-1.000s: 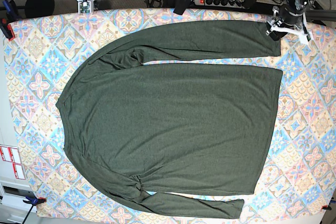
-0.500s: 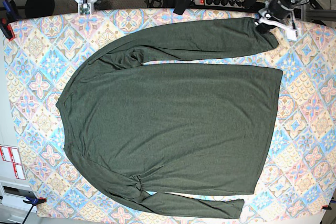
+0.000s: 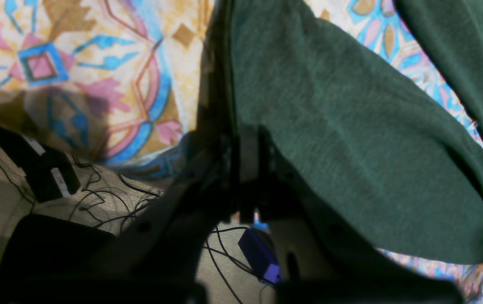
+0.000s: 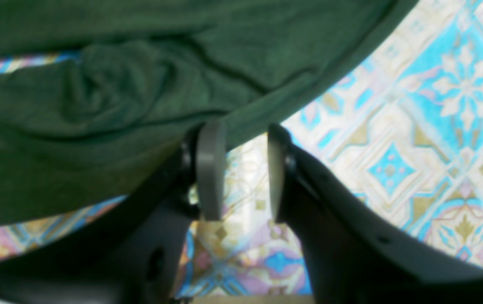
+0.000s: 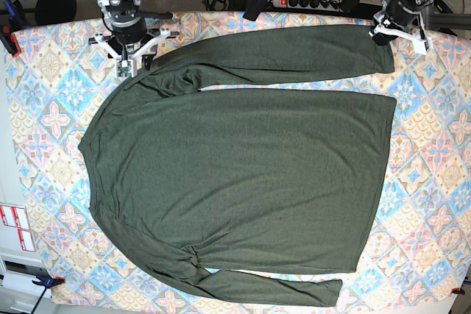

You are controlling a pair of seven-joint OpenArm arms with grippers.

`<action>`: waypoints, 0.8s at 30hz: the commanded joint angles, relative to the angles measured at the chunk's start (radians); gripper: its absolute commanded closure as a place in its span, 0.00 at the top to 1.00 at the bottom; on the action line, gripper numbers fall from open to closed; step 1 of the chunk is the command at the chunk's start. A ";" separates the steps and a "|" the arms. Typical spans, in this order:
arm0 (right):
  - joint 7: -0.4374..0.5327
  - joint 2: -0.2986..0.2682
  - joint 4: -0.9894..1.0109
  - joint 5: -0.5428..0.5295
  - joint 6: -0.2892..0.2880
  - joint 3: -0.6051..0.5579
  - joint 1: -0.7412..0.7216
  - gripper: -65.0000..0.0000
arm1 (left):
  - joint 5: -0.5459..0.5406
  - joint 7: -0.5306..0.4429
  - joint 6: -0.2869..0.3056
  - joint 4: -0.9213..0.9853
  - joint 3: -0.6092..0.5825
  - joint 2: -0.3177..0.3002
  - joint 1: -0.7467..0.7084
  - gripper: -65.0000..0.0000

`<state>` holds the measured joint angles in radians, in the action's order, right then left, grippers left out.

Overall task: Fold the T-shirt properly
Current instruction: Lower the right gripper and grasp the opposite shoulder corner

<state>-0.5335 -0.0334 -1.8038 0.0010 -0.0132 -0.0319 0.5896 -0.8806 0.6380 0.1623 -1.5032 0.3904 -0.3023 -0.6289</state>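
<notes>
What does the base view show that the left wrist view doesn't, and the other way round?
Only the base view shows the whole T-shirt spread flat, both sleeves, and the right gripper open near the shoulder at the far edge.

Only the left wrist view shows, close up, the left gripper shut on the sleeve cuff, with the fabric lifted off the cloth, plus cables and a purple box on the floor below the table edge.

Both show the green T-shirt, the patterned tablecloth and the left gripper at the far sleeve's end.
</notes>
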 commanded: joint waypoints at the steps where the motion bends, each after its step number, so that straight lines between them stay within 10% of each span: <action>1: 0.010 -0.001 -0.012 0.001 0.002 0.003 -0.009 0.29 | 0.001 -0.005 0.003 -0.009 0.006 -0.011 -0.009 0.00; 10: -0.098 -0.001 0.031 -0.022 0.002 0.028 -0.162 0.34 | 0.001 -0.004 0.003 -0.009 0.006 -0.013 -0.009 0.00; 24: -0.098 -0.003 0.264 -0.352 0.002 0.235 -0.222 0.42 | 0.002 -0.004 0.003 -0.009 0.002 -0.013 -0.009 0.00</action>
<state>-0.6170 -0.0319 -1.5383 -0.3546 -0.0166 0.2012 0.3702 -0.8761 0.6384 0.1627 -1.5032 0.3889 -0.3023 -0.6289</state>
